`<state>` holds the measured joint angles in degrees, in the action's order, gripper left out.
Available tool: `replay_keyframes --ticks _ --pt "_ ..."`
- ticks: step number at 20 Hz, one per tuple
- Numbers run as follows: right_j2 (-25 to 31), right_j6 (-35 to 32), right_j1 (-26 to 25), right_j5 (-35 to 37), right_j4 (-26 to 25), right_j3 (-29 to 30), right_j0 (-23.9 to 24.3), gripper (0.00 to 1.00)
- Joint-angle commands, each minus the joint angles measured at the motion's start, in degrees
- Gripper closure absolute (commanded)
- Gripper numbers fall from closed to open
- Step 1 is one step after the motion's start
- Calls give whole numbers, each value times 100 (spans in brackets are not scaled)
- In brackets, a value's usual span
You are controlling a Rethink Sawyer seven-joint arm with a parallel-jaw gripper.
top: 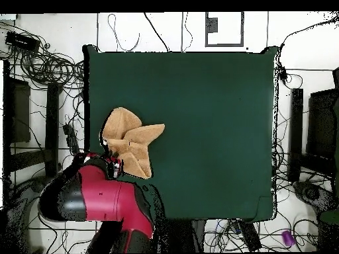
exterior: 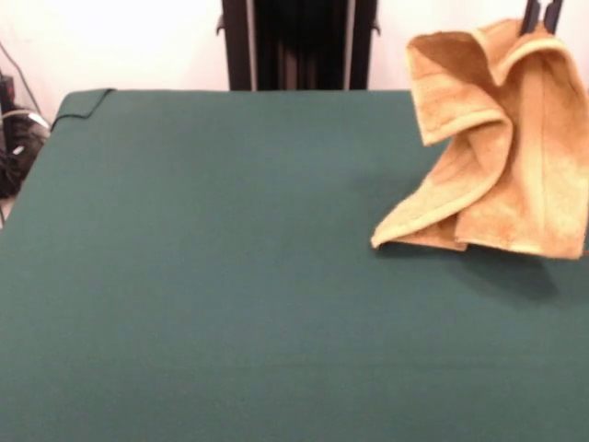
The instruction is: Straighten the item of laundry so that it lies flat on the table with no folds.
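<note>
Towel (exterior: 502,157) is hanging bunched w/ deep folds at the far right of the front view, lower corners just brushing the bench (exterior: 230,276). Fingers (exterior: 541,17) are pinching its top edge, closed on cloth. Towel's flaring out left below the fingers, about as wide as tall; next move, I'd judge, needs a drag toward open bench at left.

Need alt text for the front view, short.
An orange-tan towel hangs bunched and folded from the gripper at the picture's top right, its lower edge at or just above the green table. Only the gripper's dark tips show at the top edge.
</note>
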<state>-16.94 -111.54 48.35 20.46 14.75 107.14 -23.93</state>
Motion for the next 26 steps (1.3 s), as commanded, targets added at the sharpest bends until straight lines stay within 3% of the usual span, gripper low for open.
replay_keyframes --ticks 1,12,19,26 --pt "-171 -2133 -112 792 484 354 -465 100" --pt "-384 -2903 -208 903 724 224 -1072 100" --pt "-697 -3616 -194 1414 798 -77 -1629 100" --pt "-806 -4100 -260 1686 832 -326 -1864 100"
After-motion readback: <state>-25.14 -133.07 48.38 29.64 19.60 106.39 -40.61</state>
